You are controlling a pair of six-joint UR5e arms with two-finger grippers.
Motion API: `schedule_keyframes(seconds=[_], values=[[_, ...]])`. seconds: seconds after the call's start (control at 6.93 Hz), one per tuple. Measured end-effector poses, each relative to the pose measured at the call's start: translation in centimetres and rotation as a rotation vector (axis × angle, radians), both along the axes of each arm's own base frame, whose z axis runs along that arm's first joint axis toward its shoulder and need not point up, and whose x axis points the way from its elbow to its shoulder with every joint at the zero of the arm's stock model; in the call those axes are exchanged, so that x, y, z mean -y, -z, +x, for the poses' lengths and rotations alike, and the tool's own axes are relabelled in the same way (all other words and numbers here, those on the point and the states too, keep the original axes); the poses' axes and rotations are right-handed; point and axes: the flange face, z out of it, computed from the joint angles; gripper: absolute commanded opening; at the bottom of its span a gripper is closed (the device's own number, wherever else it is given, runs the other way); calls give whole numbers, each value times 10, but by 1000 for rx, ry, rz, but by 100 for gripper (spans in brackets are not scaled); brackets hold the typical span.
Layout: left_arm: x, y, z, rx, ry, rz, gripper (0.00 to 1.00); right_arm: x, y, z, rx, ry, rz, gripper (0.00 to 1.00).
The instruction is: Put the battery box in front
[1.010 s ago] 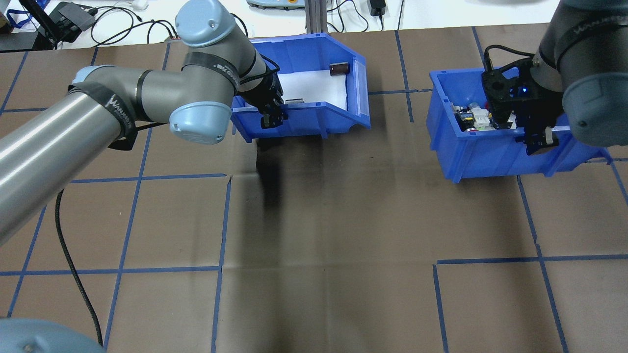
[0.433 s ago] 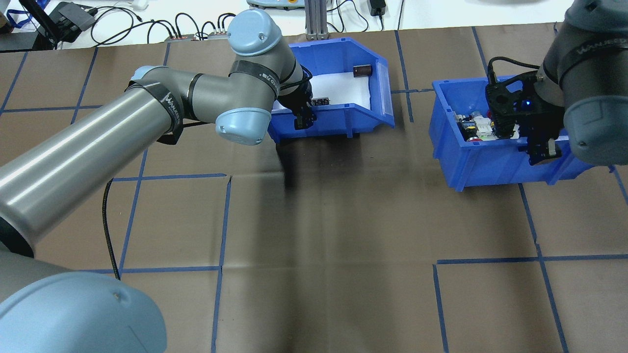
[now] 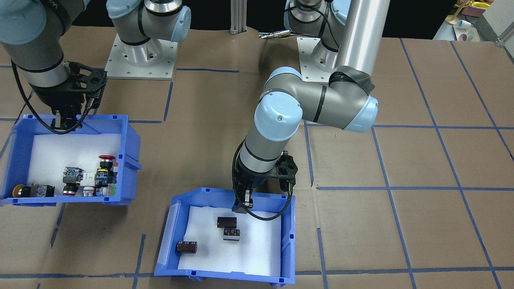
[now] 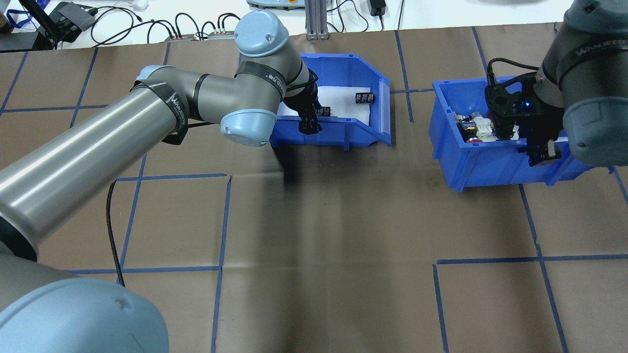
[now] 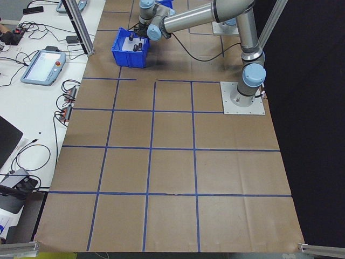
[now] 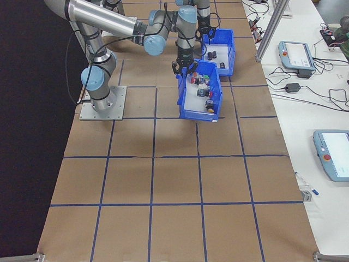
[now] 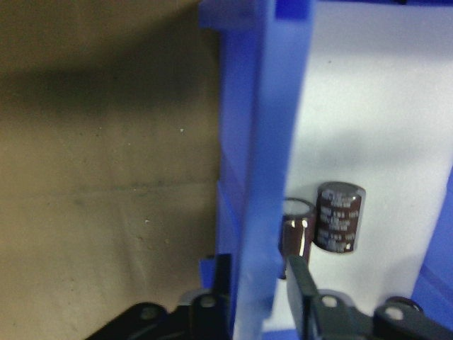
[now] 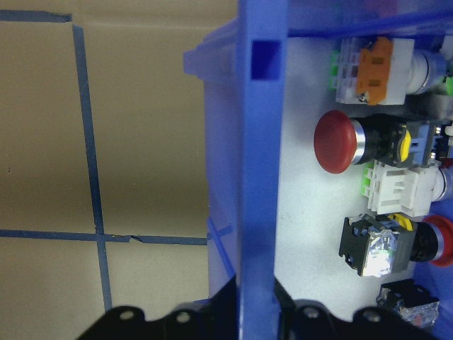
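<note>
The battery box [image 4: 365, 133] is a blue bin with white foam and three dark cylinders [image 3: 227, 222] lying loose inside. It stands at the middle far side of the table, seen too as the battery box [image 3: 287, 241]. My left gripper [image 4: 310, 125] is shut on its wall nearest the robot. The left wrist view shows that wall [image 7: 262, 142] clamped between the fingers of the left gripper [image 7: 258, 283], with two cylinders [image 7: 340, 216] just inside. My right gripper [image 4: 539, 152] is shut on the near wall of the other bin.
The second blue bin [image 4: 490, 164] holds colourful push-button switches [image 3: 106, 162] and stands to the right of the battery box, about a hand's width apart. Its wall [image 8: 258, 142] sits between the right fingers. Cables and devices [image 4: 73, 19] lie beyond the far table edge.
My left arm has dragged the battery box to the right and then a little toward the robot, and the cylinders have rolled inside. The switch bin shifted slightly at first, then stayed.
</note>
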Motion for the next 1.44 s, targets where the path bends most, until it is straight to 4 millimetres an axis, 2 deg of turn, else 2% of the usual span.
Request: schedule_keyframes(seconds=[0.29, 0.43, 0.72, 0.87, 1.15, 1.3, 1.44], values=[[-17, -62, 13, 20, 64, 8, 99, -28, 6, 7, 2, 6, 5, 3], [-33, -100, 32, 61, 205, 27, 99, -50, 6, 13, 3, 22, -4, 3], [-72, -177, 97, 173, 583, 12, 99, -85, 13, 30, 51, 51, -10, 3], [-94, -206, 120, 227, 811, -29, 99, -100, 21, 47, 71, 57, -5, 3], [-130, -246, 144, 304, 1310, -135, 99, -123, 30, 94, 74, 80, -7, 3], [-139, -256, 151, 331, 1503, -177, 99, -136, 34, 120, 70, 89, -9, 3], [-146, -255, 154, 325, 1633, -180, 99, -151, 38, 148, 68, 98, -16, 3]])
